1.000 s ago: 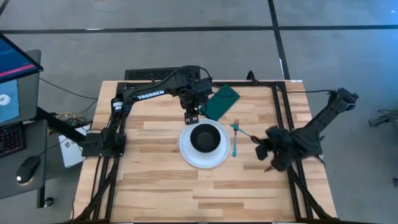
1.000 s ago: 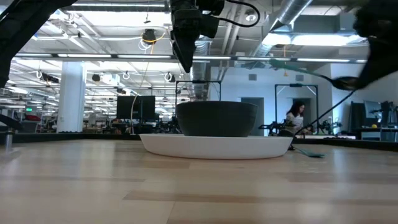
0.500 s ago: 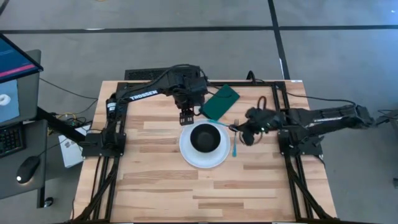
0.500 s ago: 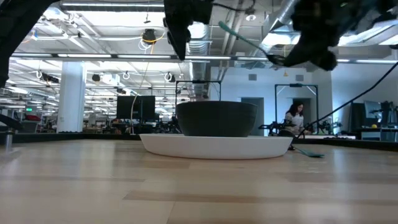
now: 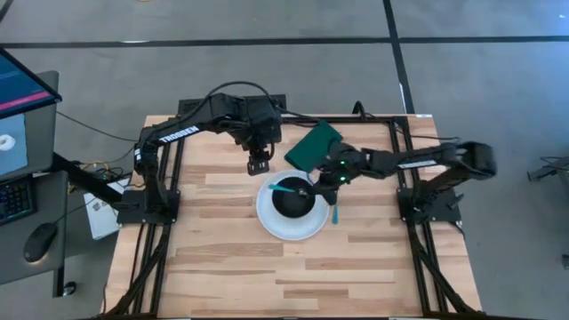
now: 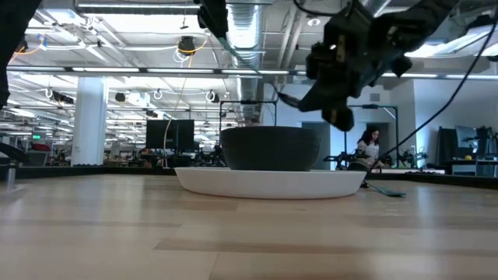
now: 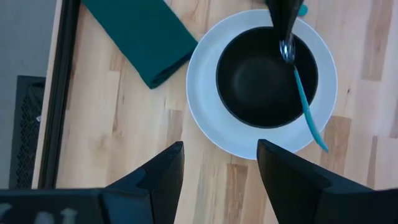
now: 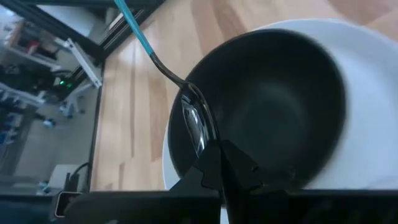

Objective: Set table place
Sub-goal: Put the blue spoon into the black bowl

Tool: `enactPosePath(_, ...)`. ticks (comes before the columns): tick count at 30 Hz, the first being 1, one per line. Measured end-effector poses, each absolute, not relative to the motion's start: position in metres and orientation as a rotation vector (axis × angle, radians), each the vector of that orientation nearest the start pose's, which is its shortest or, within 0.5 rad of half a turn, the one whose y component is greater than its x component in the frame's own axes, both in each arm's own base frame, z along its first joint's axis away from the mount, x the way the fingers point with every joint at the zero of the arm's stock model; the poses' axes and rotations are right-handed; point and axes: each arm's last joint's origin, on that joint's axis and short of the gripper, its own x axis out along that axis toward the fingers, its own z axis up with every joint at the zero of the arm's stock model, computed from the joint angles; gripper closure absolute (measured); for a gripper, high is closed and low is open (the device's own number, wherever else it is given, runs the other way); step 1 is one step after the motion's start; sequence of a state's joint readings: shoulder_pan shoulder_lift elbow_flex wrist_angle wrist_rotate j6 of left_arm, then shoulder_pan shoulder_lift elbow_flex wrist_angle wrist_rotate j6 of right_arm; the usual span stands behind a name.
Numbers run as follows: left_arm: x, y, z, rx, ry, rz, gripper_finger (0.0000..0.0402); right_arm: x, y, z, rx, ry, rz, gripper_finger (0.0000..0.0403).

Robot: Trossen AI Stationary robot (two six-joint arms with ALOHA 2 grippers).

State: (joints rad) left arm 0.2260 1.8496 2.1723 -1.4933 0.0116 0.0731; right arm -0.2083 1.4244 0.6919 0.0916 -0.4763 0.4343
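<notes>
A black bowl (image 5: 294,199) stands on a white plate (image 5: 286,228) at the middle of the light-wood table (image 5: 231,267). A folded green napkin (image 5: 313,147) lies behind the plate, and a teal-handled fork (image 5: 335,213) lies on the table at the plate's right. My right gripper (image 5: 327,177) is over the bowl's right rim, shut on a teal-handled spoon (image 5: 284,188) that reaches out over the bowl. My left gripper (image 5: 259,164) is open and empty, in the air just beyond the plate's far left rim. My right gripper pinches the spoon's metal bowl end (image 8: 198,132) between its two fingers. It comes from the table's right and slants down, with the fingers along the spoon. The teal handle (image 8: 134,28) sticks out ahead of the fingers, over the black bowl, and the spoon looks lifted clear.
Black metal frames (image 5: 411,191) and the arm bases (image 5: 147,204) stand along the table's left and right sides. A broad stretch of bare wood (image 5: 293,276) lies between the plate and the table's near edge.
My right arm has swung in from the table's right side toward the bowl, carrying the spoon in the air, and now holds it over the bowl. My left gripper has drifted a little toward the table's left. Plate, bowl, fork and napkin have stayed put.
</notes>
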Motion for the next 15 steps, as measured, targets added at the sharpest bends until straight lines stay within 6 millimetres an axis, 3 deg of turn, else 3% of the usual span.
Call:
enactPosePath(7,0.335,0.077,0.403,-0.065,1.170,0.141,0.0207,0.310,-0.049,0.184,0.584,0.710,0.166,0.0385)
enactPosePath(15,0.335,0.077,0.403,-0.065,1.172,0.140,0.0207,0.331,-0.051,0.167,0.517,0.856,0.154,0.0385)
